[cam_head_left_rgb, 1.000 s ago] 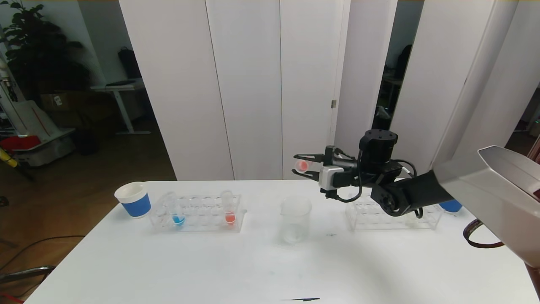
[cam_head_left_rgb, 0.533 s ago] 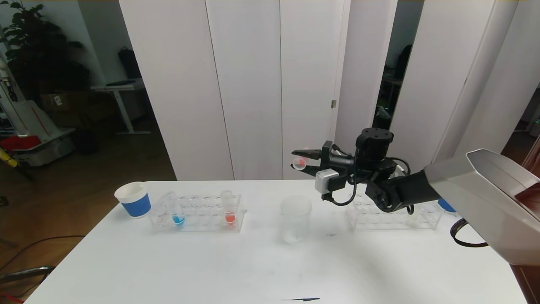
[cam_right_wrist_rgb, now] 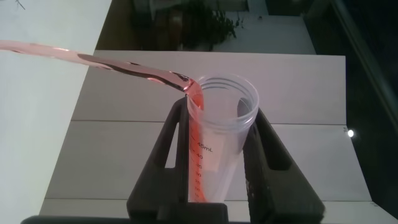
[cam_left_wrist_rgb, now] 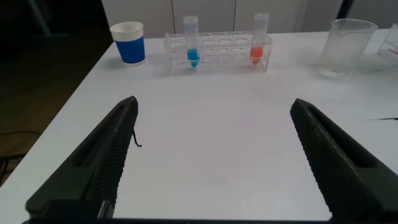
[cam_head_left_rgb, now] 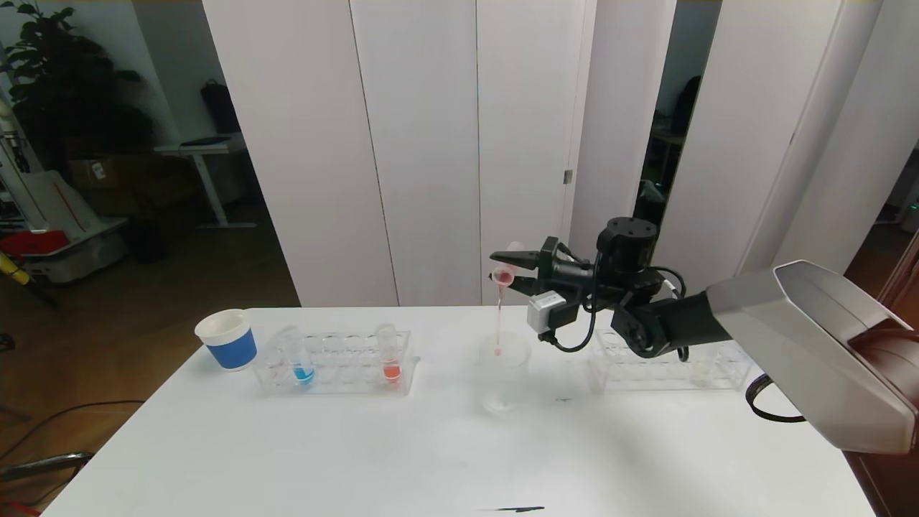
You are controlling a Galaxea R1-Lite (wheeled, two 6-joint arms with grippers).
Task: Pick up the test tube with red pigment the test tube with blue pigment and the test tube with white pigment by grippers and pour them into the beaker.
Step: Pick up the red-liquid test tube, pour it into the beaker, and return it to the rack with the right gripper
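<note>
On your white worktop [cam_head_left_rgb: 359, 459] a blue-banded paper cup [cam_head_left_rgb: 227, 339] stands near the far left corner, just beside a clear rack [cam_head_left_rgb: 337, 364]. A second clear rack [cam_head_left_rgb: 668, 368] sits well apart on the right side. Near the front edge you see a thin dark mark [cam_head_left_rgb: 513, 509]. Behind the worktop stand tall white panels [cam_head_left_rgb: 423, 143]. In the dim room beyond, on the left, there is a leafy plant [cam_head_left_rgb: 64, 79], a small white desk [cam_head_left_rgb: 201, 154] and a red item [cam_head_left_rgb: 32, 243] on the floor.
</note>
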